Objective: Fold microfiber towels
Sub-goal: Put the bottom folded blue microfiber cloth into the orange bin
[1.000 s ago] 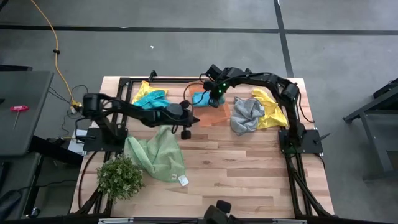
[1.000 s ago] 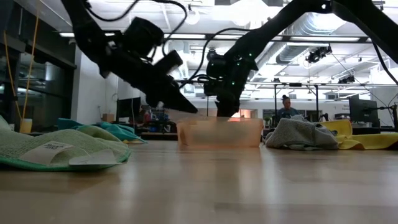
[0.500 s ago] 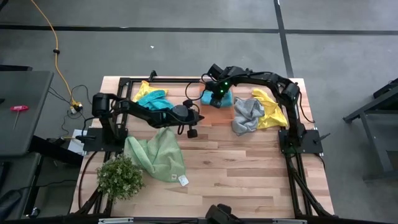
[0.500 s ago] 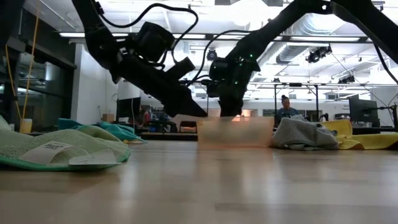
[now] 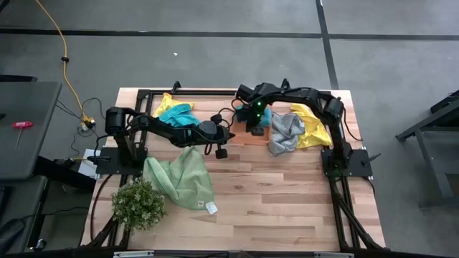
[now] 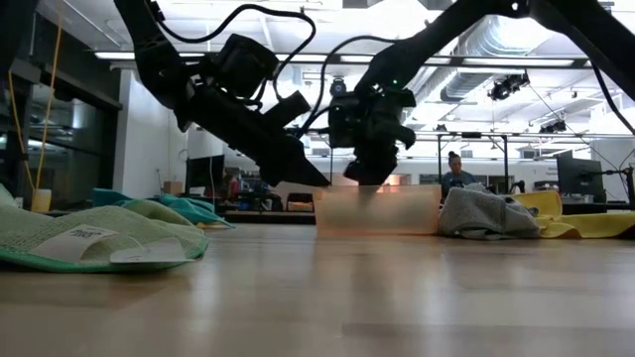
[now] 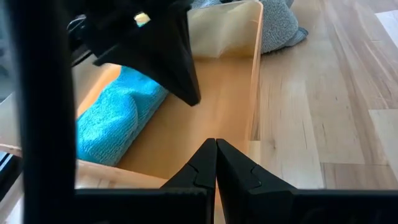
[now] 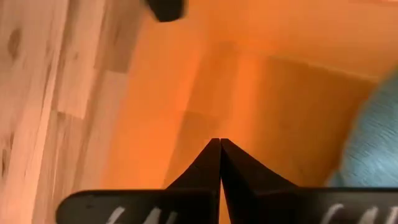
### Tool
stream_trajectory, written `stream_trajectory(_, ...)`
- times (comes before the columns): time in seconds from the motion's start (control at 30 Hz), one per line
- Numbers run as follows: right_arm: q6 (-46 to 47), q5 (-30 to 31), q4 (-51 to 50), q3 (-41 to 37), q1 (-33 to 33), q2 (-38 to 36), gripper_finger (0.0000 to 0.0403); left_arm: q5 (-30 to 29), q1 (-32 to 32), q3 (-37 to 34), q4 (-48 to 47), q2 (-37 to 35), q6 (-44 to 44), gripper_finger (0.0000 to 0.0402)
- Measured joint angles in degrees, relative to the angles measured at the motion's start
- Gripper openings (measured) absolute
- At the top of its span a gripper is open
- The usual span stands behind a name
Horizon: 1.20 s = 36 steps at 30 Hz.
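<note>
An orange translucent bin [image 5: 249, 137] stands on the table at the back middle, and a folded teal-blue towel [image 7: 115, 121] lies in it. My left gripper [image 6: 322, 180] is shut at the bin's left wall. My right gripper [image 8: 219, 143] is shut and points down inside the bin, over its floor [image 8: 261, 93] beside the teal towel [image 8: 373, 143]. A light green towel [image 5: 181, 179] with a white tag lies spread at the front left. Grey [image 5: 285, 132] and yellow [image 5: 313, 126] towels lie crumpled at the right. My left gripper's shut fingertips meet the top edge of the bin's left wall [image 6: 320, 190], slanting down from the table's left. The bin stands flat on the table. My right gripper is inside the bin, but whether its tips touch the floor cannot be told.
A yellow and a teal towel [image 5: 176, 112] lie heaped at the back left. A small bushy plant [image 5: 136, 204] stands at the front left corner. Bare wood [image 5: 287, 201] lies across the front middle and right. A person shows far off in the room [image 6: 455, 171].
The bin, with the teal towel in it, has slid toward the table's right edge, up near the grey towel. My left gripper has followed it rightward at its left wall. My right gripper has moved toward the front and stayed inside the bin.
</note>
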Motion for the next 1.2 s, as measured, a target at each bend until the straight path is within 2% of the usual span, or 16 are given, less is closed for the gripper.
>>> stream_trajectory(0.07, -0.16, 1.32, 1.35, -0.72, 0.36, 0.00, 0.0000, 0.00, 0.00, -0.02, 0.04, 0.00, -0.03, 0.0000)
stream_trajectory(0.3, 3.30, 13.05, 6.57, -1.65, 0.52, 0.00, 0.0000, 0.20, 0.00, -0.04, 0.24, 0.04, -0.90, 0.0000)
stream_trajectory(0.63, 10.88, 19.68, 10.20, -1.65, -2.71, 0.00, 0.0000, 1.97, 0.00, -0.07, 0.22, 0.05, -1.06, 0.0000)
stream_trajectory(0.9, 11.06, 24.65, 15.87, -1.65, -4.98, 0.00, 0.0000, 2.33, 0.00, -0.07, 0.17, 0.07, -1.09, 0.0000)
stream_trajectory(1.2, 13.81, 26.77, 20.97, -1.65, -6.48, 0.00, 0.0000, 2.36, -0.04, -0.09, -0.01, 0.07, -1.09, 0.0000)
